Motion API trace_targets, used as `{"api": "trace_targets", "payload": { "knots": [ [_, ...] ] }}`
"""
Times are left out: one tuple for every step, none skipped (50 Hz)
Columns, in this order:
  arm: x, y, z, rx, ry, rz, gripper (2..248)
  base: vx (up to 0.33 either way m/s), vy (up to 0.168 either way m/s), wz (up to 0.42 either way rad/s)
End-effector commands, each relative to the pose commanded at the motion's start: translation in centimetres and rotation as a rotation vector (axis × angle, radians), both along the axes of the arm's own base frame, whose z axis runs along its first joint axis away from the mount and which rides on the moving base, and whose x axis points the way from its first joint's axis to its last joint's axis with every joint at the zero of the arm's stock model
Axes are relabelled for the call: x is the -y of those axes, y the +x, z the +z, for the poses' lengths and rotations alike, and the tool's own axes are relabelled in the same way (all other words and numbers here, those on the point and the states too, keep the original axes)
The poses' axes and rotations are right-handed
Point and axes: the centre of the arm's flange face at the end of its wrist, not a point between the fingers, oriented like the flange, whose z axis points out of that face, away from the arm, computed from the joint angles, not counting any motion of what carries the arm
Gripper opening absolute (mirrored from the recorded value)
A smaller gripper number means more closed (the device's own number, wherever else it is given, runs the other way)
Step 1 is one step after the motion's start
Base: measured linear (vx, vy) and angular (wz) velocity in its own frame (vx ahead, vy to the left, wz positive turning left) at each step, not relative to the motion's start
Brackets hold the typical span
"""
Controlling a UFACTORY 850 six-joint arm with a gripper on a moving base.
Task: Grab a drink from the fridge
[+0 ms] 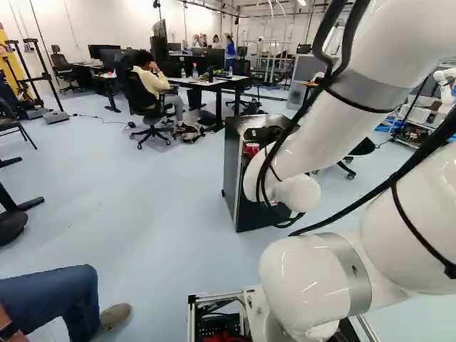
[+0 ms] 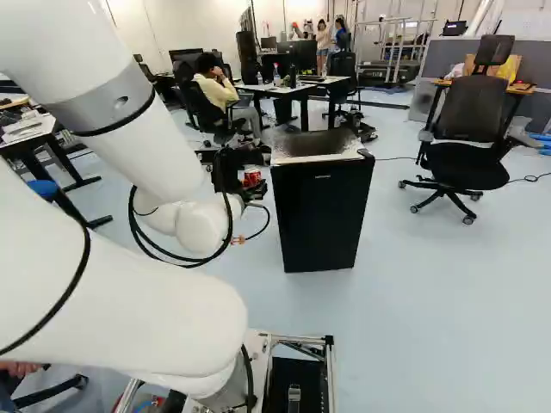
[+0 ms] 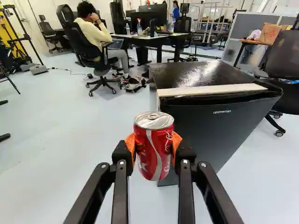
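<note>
Gripper (image 2: 250,178) grasping a red drink can (image 3: 154,145), one orange pad (image 3: 131,148) against each side, the can upright with its silver lid facing up; it is held outside the black fridge (image 2: 318,211), showing just left of it in the right base view; the fridge stands on the pale floor (image 3: 60,154) beyond the fingers; farther off, an empty office chair (image 2: 469,129) stands at the right of the right base view; beyond them, a desk (image 3: 135,37) carries bottles and monitors.
</note>
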Motion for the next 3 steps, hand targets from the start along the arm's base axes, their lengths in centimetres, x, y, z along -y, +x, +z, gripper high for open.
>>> {"api": "trace_targets", "payload": {
  "knots": [
    [0.00, 0.00, 0.00, 0.000, 0.000, 0.000, 97, 0.000, 0.000, 0.000],
    [0.00, 0.00, 0.00, 0.000, 0.000, 0.000, 97, 0.000, 0.000, 0.000],
    [0.00, 0.00, 0.00, 0.000, 0.000, 0.000, 97, 0.000, 0.000, 0.000]
  ]
}}
